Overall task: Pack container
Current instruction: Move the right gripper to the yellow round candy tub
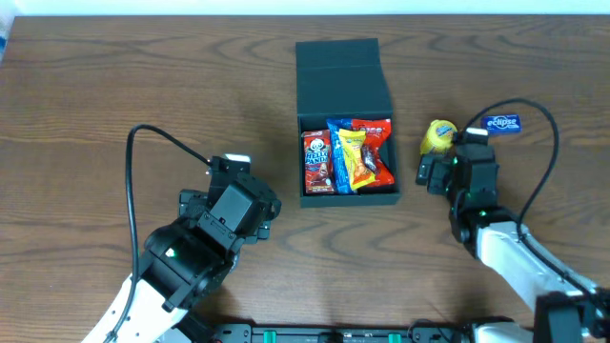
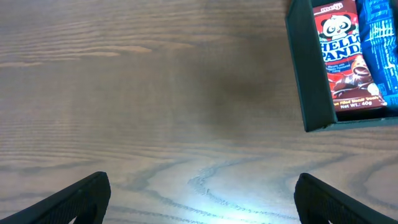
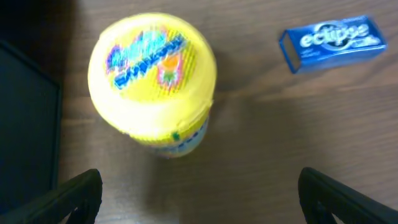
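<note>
Dark teal-black matte box container (image 1: 343,81) at desk (image 1: 143,76) centre, lid up. Dead ahead of right end effector (image 3: 199,202): round yellow plastic tub (image 3: 152,74); jaws wide, empty; container to its left. Also open: left end effector (image 2: 199,199).

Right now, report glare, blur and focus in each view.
Left wrist: white glare on the table low in frame, Hello Panda packet sharp. Right wrist: yellow tub soft and blurred, Eclipse box readable. Overhead: even light, container crisp.
</note>
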You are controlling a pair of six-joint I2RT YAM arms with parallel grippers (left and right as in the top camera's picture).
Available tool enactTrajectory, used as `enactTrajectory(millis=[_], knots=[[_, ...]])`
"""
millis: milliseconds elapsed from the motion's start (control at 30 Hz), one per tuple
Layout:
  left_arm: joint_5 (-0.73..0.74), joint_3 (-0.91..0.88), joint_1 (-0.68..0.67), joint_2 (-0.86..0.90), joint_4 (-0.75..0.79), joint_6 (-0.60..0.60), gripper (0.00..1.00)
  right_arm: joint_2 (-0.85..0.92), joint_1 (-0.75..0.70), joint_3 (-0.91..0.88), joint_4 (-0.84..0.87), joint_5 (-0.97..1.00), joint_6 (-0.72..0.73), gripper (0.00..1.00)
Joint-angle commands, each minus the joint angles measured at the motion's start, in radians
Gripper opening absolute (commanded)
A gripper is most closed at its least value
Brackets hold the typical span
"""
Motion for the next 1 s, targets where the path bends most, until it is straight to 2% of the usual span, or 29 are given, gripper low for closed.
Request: enactTrajectory(millis=[0, 200, 700, 967], knots=[[-0.014, -0.004, 0.003, 0.001, -0.004, 0.014, 0.96, 0.020, 0.008, -0.039, 0.064, -0.053, -0.030, 0.99], [-0.014, -0.004, 0.003, 0.001, -0.004, 0.014, 0.95, 0.082, 0.008, -0.045, 0.177, -0.051, -0.080, 0.99], [-0.014, -0.004, 0.003, 0.001, -0.004, 0.014, 0.95, 0.263, -0.040, -0.044, 0.441, -0.045, -0.079, 0.99], [-0.014, -0.004, 0.003, 0.001, -0.004, 0.014, 0.95, 0.287, -0.051, -0.032, 0.491, -0.057, -0.106, 0.99]])
